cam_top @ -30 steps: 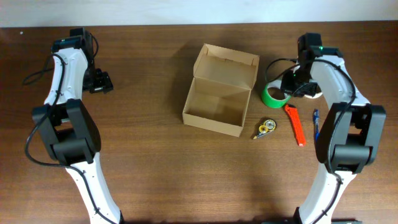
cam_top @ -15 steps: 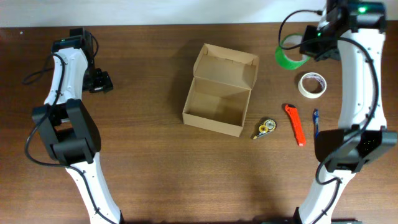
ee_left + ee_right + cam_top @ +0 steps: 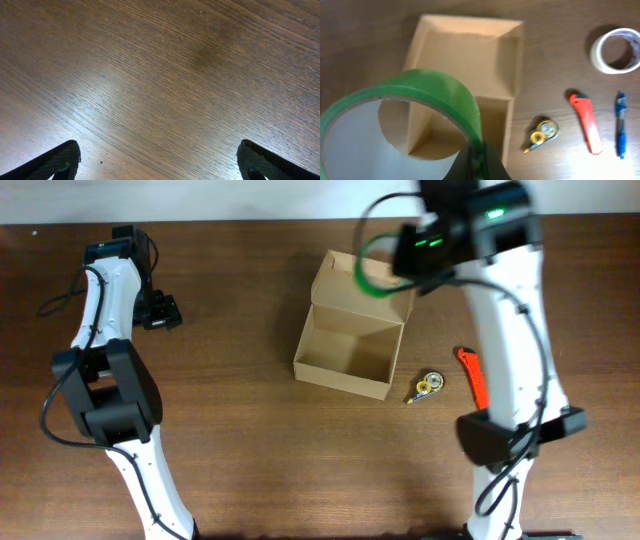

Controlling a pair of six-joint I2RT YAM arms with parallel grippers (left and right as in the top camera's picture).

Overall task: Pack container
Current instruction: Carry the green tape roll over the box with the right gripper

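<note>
Left gripper (image 3: 163,312) parked far left, fingers spread wide over bare table (image 3: 160,75). Container (image 3: 350,340) sits mid-table with its flap lid upright and open; judged light, thin-walled card, likely to slide or buckle, so steady it by a side-wall rim, not the flap. Right gripper (image 3: 477,161) pinches the green tape roll (image 3: 442,92) by its wall, above the container.

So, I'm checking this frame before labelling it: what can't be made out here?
- Overhead: white tape and pen hidden under the right arm.
- Overhead: green tape blurred.
- Right wrist: green tape covers part of the box floor.
- Left wrist: left gripper cut off by the bottom edge.
</note>
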